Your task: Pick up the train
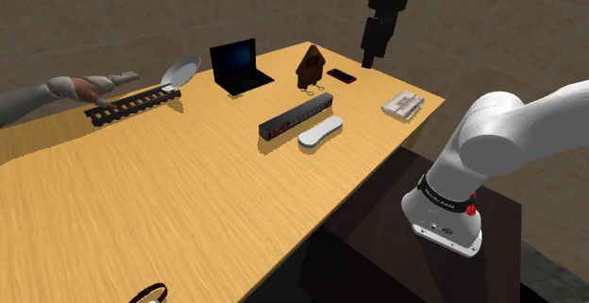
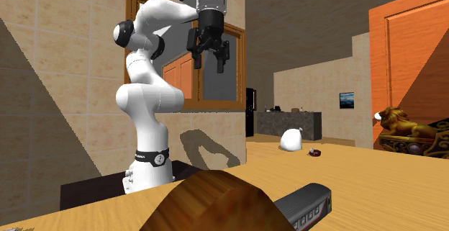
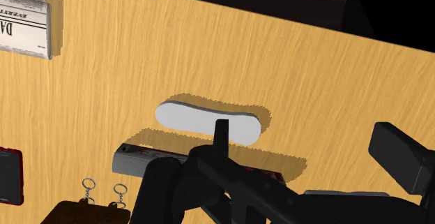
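I see the gripper [image 2: 207, 63] hanging high over the table [image 1: 189, 197], well clear of everything on it. Its two black fingers [image 2: 220, 54] stand spread apart with nothing between them. The second exterior view shows the gap plainly, and the wrist view agrees.

The train [image 1: 296, 117] is a dark grey carriage with red along its lower side. It lies flat on the wooden top, roughly midway along the table and towards the edge nearer the stand [image 1: 396, 244]. Just beside it on the stand's side, and running parallel to it, is a white oblong object [image 1: 319, 132] (I can't tell what it is). The two sit close, but I can't tell whether they touch.

In the shoulder view the gripper is above and to the right of the train, over the far end of the table. A brown object [image 1: 310, 66] stands there with a dark phone [image 1: 342, 76] just beside it. An open laptop [image 1: 241, 65] sits farther towards that view's left, and a folded newspaper [image 1: 403, 104] lies near the table's corner on the right. A black strip of track [image 1: 132, 106] lies well apart from the train, towards that view's left.

From the wrist camera I see the train's grey end past the fingers, with the white oblong object beyond it.
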